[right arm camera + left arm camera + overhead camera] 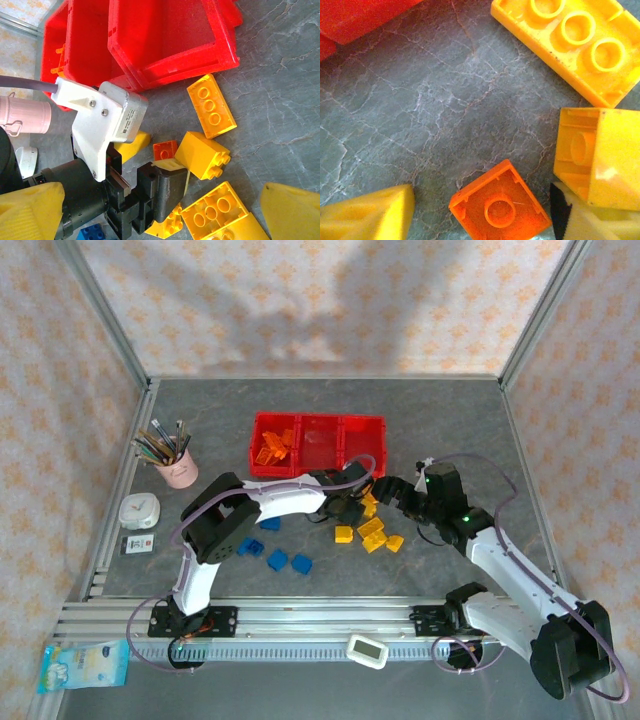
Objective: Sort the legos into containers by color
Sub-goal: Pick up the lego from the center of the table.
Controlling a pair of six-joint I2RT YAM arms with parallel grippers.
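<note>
My left gripper (482,202) stands low over the table, open, its yellow fingertips (375,215) on either side of a small orange lego (500,207) that lies studs-down, with a gap on the left side. In the top view the left gripper (352,508) is just in front of the red containers (318,445), whose left bin holds orange legos (275,445). Yellow legos (372,532) lie beside it and blue legos (277,560) lie nearer the arms. My right gripper (392,488) hovers wide open over the yellow pile (202,155), holding nothing.
A pink pencil cup (177,465), a white clock (140,510) and a small card (137,545) sit at the left. A white timer (367,650) lies on the front rail and a blue packet (85,665) at the near left corner. Walls close in the table.
</note>
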